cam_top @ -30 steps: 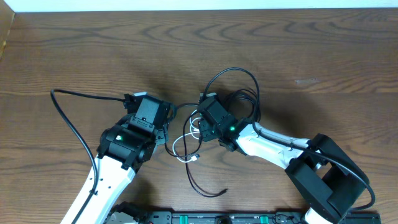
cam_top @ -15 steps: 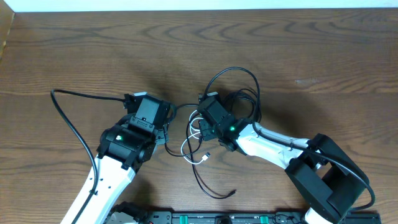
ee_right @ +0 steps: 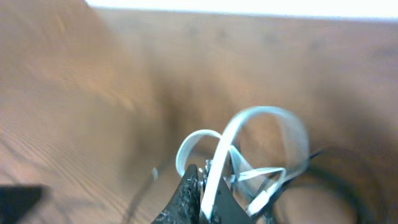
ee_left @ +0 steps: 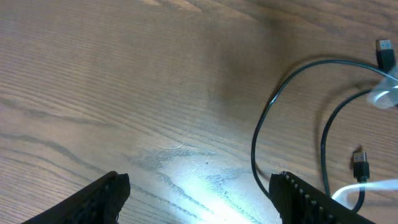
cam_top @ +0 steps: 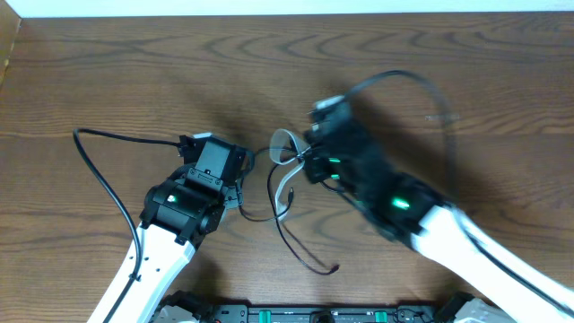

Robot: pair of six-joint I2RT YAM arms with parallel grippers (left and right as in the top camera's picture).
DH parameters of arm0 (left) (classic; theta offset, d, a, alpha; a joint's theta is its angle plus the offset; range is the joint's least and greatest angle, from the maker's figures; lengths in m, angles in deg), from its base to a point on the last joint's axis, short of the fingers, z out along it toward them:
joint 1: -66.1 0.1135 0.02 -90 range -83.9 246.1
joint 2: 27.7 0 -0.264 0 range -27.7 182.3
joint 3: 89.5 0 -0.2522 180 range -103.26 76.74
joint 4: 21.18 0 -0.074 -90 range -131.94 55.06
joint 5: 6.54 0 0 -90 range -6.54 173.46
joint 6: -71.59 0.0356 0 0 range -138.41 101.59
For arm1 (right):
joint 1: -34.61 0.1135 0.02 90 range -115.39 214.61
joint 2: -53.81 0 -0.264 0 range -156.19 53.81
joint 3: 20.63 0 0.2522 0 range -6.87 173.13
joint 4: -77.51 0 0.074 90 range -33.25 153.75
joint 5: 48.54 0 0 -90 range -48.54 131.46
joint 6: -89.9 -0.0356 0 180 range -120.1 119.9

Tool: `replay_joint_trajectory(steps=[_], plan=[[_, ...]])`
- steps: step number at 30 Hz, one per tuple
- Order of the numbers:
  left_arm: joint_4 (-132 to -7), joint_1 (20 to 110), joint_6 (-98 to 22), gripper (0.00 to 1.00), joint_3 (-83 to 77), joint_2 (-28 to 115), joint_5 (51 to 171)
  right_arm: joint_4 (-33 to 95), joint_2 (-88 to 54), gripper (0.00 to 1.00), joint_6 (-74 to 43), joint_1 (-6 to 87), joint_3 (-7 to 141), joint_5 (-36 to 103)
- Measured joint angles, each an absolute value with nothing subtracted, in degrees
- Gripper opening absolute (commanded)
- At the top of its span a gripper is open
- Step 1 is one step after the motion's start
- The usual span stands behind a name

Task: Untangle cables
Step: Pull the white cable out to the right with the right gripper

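Observation:
A thin black cable [cam_top: 289, 229] lies on the wooden table between the arms, and its free end [cam_top: 334, 268] trails toward the front edge. A white flat cable [cam_top: 285, 144] is tangled with it. My right gripper [cam_top: 305, 160] is shut on the white cable [ee_right: 249, 134] and holds its loops above the table; the view is blurred by motion. My left gripper [ee_left: 199, 186] is open and empty, high over bare wood. The black cable [ee_left: 261, 124] curves just inside its right finger. A small plug [ee_left: 359, 163] lies further right.
The left arm's thicker black wiring [cam_top: 90, 166] loops over the table at the left. The right arm's wiring [cam_top: 421, 85] arcs above the right arm. The table's far edge [cam_top: 287, 13] meets a white wall. A black rail [cam_top: 305, 314] runs along the front edge.
My right arm has lifted and swung up and to the right, pulling the white cable off the table. The black cable's end has slid a little rightward. The left arm has not moved.

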State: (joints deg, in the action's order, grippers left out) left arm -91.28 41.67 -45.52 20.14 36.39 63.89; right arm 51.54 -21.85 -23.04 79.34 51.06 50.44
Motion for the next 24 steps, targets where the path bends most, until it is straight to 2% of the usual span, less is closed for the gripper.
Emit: replay_joint_trajectory(steps=[11, 24], plan=[[-91.3, 41.7, -45.5, 0.77, 20.1, 36.4, 63.9, 49.0, 3.4, 0.01, -21.0, 65.3, 51.5, 52.7], [-91.3, 41.7, -45.5, 0.77, 20.1, 36.4, 63.9, 47.7, 13.9, 0.01, -19.5, 42.8, 51.5, 64.6]])
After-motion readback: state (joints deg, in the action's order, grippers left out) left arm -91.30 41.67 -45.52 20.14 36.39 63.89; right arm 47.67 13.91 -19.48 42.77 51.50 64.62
